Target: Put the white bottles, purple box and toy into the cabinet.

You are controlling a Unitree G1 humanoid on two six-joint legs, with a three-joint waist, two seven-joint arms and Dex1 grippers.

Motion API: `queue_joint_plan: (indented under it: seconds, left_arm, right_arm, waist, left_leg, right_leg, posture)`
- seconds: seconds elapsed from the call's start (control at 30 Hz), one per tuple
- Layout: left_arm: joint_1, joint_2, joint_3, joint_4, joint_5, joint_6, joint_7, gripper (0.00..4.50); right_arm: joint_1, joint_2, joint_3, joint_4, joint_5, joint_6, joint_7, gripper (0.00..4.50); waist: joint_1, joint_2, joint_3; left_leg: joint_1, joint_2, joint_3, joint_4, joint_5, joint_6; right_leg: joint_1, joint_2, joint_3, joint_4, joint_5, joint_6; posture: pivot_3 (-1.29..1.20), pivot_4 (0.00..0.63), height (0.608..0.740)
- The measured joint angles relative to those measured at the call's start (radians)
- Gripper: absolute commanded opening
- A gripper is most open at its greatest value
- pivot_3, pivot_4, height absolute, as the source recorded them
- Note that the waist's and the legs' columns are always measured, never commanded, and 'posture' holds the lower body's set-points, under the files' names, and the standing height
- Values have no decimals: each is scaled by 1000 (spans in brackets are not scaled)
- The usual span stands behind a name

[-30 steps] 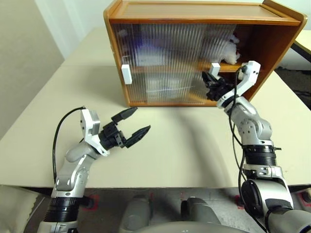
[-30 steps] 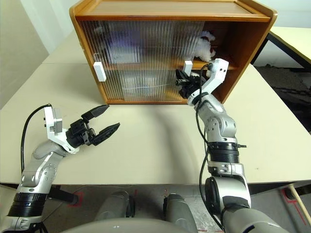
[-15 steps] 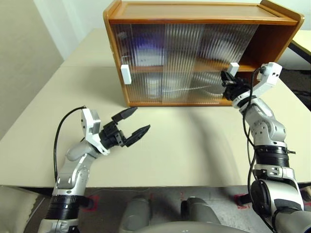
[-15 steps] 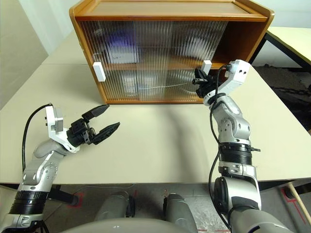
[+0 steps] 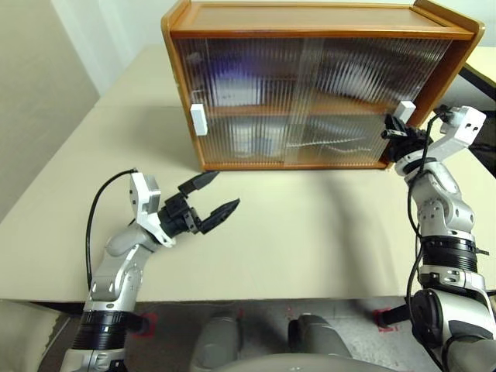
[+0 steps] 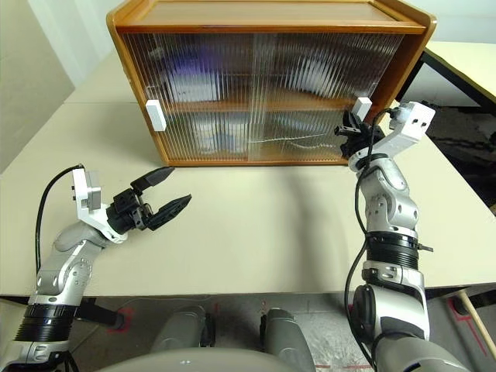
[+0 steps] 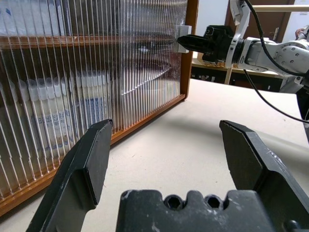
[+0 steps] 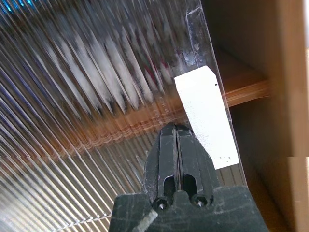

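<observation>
Matte black plastic is what you are seeing nearest: your left gripper (image 5: 215, 198) is hovering low over the bare beige tabletop (image 5: 310, 240), its two tapered, pointed fingers (image 7: 89, 159) standing wide apart with nothing between them, aimed toward the cabinet's lower front. Farther out on your right, your right gripper (image 6: 346, 132) is pressing its two fingers flat together, nothing between them, with the tips lying against the small white rectangular handle (image 8: 206, 116) at the right-hand door's outer edge. Beyond both, the cabinet (image 5: 310, 17) is sitting on the table as a wide orange-brown wooden box with smooth rounded corners, its long axis running left to right across your view and its front facing you. Its two ribbed translucent sliding doors (image 5: 356, 85) are covering nearly the whole front, the right one reaching almost to the right side wall, and a second white handle (image 5: 198, 118) is sitting on the left door's edge. Behind the ribbing you are getting only blurred shapes: a purplish patch (image 5: 232, 81) on the upper shelf and pale white forms (image 6: 213, 133) with bluish print on the lower level, too smeared to name.
</observation>
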State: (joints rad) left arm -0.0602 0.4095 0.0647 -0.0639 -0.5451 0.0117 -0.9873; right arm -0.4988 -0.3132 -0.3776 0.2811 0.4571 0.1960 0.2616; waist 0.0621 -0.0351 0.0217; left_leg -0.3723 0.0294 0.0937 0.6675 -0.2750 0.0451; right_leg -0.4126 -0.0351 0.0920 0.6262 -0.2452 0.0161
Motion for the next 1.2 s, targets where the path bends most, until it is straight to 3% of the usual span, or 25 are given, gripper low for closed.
queue_joint_plan:
  seconds: [0.57, 0.83, 0.97, 1.07, 1.2]
  left_arm:
    - [-1, -1, -6, 0, 0, 2, 0, 4500]
    - [21, 8, 9, -1, -2, 2, 2, 4500]
    - [39, 13, 52, -2, -3, 3, 34, 4500]
    - [39, 14, 103, 6, 23, -2, 111, 4500]
    - [32, 39, 170, 84, 115, -12, 262, 4500]
  right_arm:
    - [1, -30, -21, 38, -38, -43, -28, 9]
    - [100, 41, 22, -119, 13, -11, 41, 9]
    - [172, 39, 81, -190, 35, 6, 146, 1035]
    - [254, 1, 134, -216, 42, 4, 291, 2089]
    - [349, -45, 104, -147, 60, -33, 414, 3517]
  waist:
    - [2, 0, 0]
    - [-7, 0, 0]
    - [-15, 0, 0]
    - [-13, 0, 0]
    - [0, -1, 0]
  left_leg:
    - [0, 0, 0, 0, 0, 0]
    - [0, 1, -1, -1, 0, 0]
    - [0, 1, -1, -1, 0, 0]
    - [1, 0, -2, -1, 0, 0]
    - [2, 0, -2, -1, 0, 0]
  right_leg:
    - [0, 0, 0, 0, 0, 0]
    - [0, 0, 0, 0, 0, 0]
    - [0, 0, -1, 0, 0, 0]
    - [2, -1, -2, 0, 0, 0]
    - [3, -1, -3, 0, 0, 0]
  posture:
    - [174, 0, 740]
    - [178, 0, 740]
    - [186, 0, 740]
    - [195, 0, 740]
    - [210, 0, 740]
